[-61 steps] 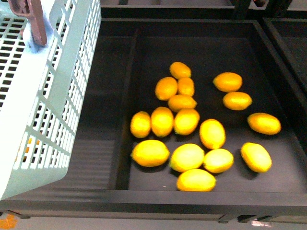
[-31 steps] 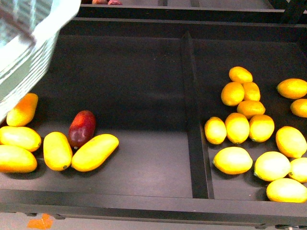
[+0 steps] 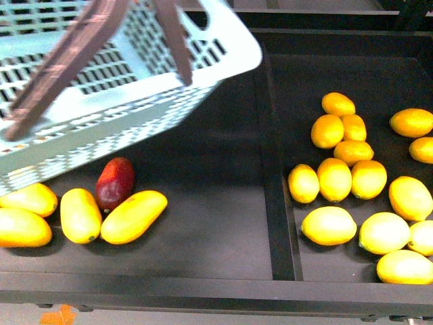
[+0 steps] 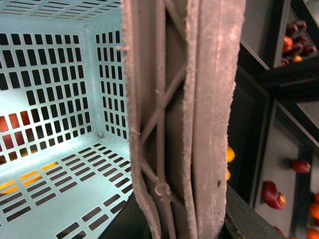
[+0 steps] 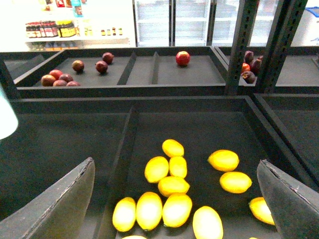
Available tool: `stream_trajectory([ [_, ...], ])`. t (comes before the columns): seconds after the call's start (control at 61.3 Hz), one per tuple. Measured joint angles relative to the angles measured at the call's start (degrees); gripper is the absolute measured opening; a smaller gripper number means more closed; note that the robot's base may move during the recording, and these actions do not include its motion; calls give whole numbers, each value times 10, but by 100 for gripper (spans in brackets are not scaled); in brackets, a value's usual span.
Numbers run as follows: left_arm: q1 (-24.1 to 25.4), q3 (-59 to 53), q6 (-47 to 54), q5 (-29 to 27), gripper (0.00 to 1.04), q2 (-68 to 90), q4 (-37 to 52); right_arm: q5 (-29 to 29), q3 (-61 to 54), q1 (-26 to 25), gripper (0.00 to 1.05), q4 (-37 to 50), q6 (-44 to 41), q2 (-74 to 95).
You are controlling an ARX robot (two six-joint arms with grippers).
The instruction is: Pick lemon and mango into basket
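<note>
The aqua basket [image 3: 128, 101] hangs tilted over the left bin, its brownish handle [image 3: 67, 64] across the top. In the left wrist view my left gripper [image 4: 174, 219] is shut on the handle [image 4: 199, 99] and the basket's inside [image 4: 60, 99] holds nothing I can see. Several mangoes [image 3: 133, 217] lie at the left bin's front beside a dark red fruit [image 3: 115, 181]. Several lemons [image 3: 328, 225] lie in the right bin and show in the right wrist view [image 5: 149, 209]. My right gripper [image 5: 174, 209] is open and empty above the lemons. Neither gripper shows in the front view.
A black divider [image 3: 274, 169] separates the two bins. The shelf's front rail [image 3: 216, 288] runs along the near edge. A farther shelf holds dark red fruits [image 5: 60, 77] and a red apple [image 5: 182, 58]. Black uprights [image 5: 241, 40] stand at the right.
The front view swung left from the lemon bin to the mango bin. The basket has swung down and right, now covering the upper left bin and the rearmost mango.
</note>
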Motion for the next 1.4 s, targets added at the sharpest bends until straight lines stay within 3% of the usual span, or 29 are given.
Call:
stream_trajectory([
  [0.228,-70,18,-6,2,17,39,36,0,0,0,96,0,0,0],
  [0.506,-133,18,-57,49,17,48,126,0,0,0,96,0,0,0],
  [1.044,-138,17,-65,44,17,48,132,-3,1,0,96,-4,5,3],
  [1.126,-138,17,-66,46,17,48,132,-63,62,-43,96,-142,74,116],
  [1.158,-138,17,-65,45,17,48,132,-78,72,-68,96,-145,92,170],
  [1.223,-139,17,-64,48,17,48,132,-103,81,-125,96,-98,109,275],
  [1.289,-139,17,-67,48,17,48,132,-138,110,-197,96,22,105,440],
  [1.403,-139,17,-65,41,17,48,132,-117,172,-258,96,171,47,659],
])
